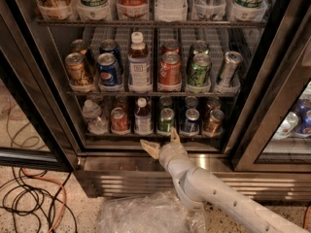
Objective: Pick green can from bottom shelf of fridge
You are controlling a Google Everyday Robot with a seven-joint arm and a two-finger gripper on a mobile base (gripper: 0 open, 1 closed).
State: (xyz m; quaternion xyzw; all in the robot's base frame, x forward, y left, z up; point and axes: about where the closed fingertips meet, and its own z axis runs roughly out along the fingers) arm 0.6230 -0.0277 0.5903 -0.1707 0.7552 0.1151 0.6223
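The fridge (252, 106) stands open in front of me. Its bottom shelf (104, 135) holds a row of drinks. The green can (166, 120) stands upright at the front of that shelf, between a small bottle (143, 116) and a blue can (191, 120). My gripper (162, 141) is at the shelf's front rail, just below and slightly left of the green can. It is open and empty, with one finger (149, 148) pointing left and the other (174, 135) pointing up at the can's base.
A red can (119, 119), a water bottle (91, 115) and a brown can (214, 121) share the bottom shelf. Darker green cans (199, 69) stand on the shelf above. Below are the ribbed steel base (121, 181), a plastic bag (146, 215) and cables (29, 198).
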